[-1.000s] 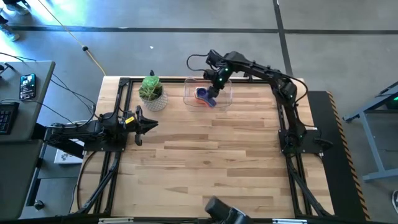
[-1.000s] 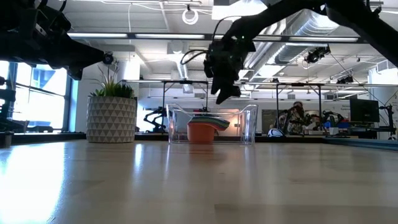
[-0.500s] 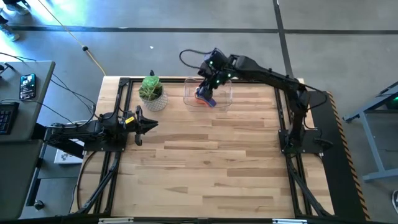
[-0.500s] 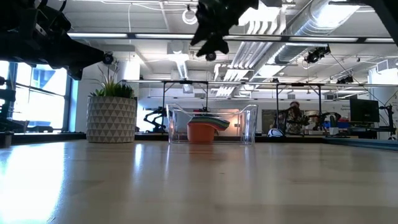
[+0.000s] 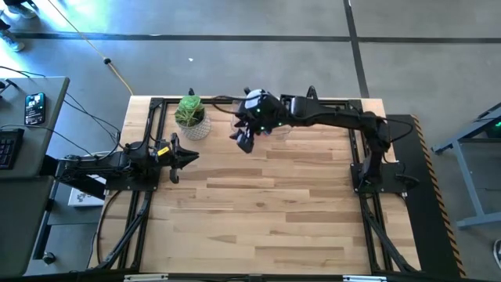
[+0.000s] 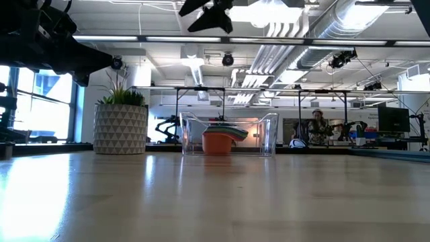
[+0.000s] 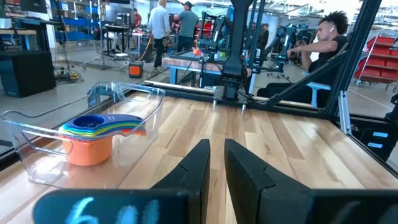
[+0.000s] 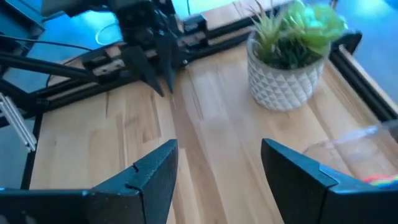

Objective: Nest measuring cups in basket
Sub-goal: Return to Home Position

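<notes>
Low view: basket (image 6: 265, 134) stands on the worktop (image 6: 215, 202) toward its far edge, well right of the potted plant (image 6: 121, 128); the measuring cups (image 6: 218, 140) sit inside it as one nested stack, upright, the orange one at the bottom.

Left wrist view: same stack on the basket floor, blue cup on top, the coloured handles fanned out to one side; nothing touches the cups.

High view: right tool (image 5: 243, 139) hangs over the basket's left part and near edge; the right arm stretches across the basket and hides most of it here; in the low view this tool is high up at the top edge, well clear of the basket rim.

Right wrist view: its fingers (image 8: 149, 180) stand wide apart, nothing between them.

Left tool (image 5: 188, 155): parked at the left edge of the worktop, pointing inward; its fingers (image 7: 196, 171) are drawn together with only a slit between them, holding nothing.
</notes>
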